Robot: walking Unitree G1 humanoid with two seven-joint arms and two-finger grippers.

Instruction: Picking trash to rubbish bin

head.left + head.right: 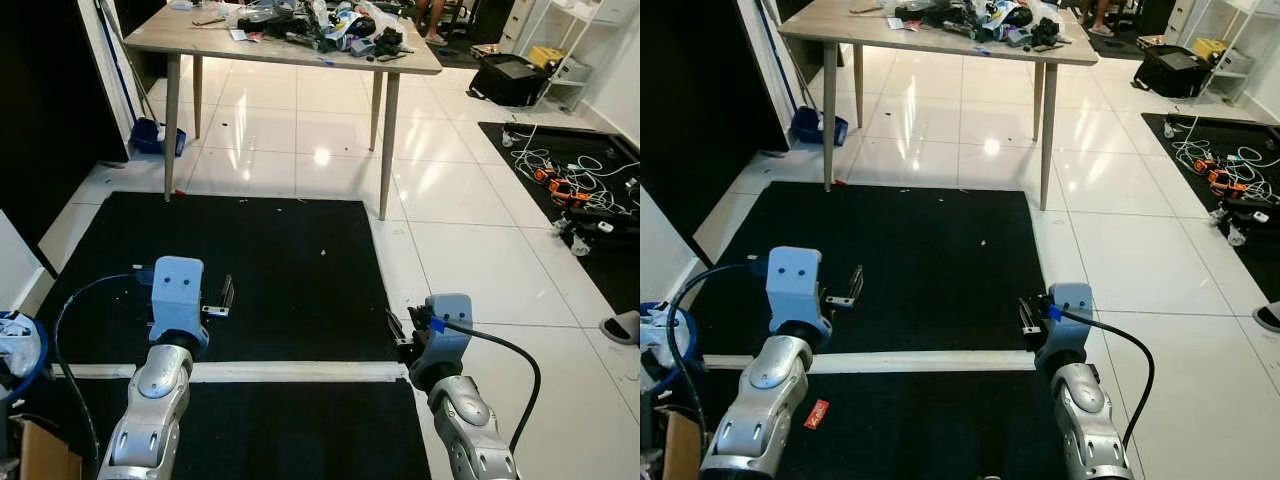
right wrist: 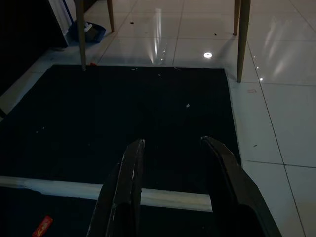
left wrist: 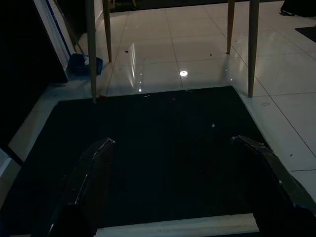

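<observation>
Wrapper (image 1: pixel 816 413) beside left forearm

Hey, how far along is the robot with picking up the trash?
Nothing looks done yet. Both the left gripper and the right gripper are open and empty, held out above the black mat. A small red wrapper lies on the nearer mat by the left arm, not yet picked up. What is left: grasp that wrapper, then carry it to a bin.
</observation>
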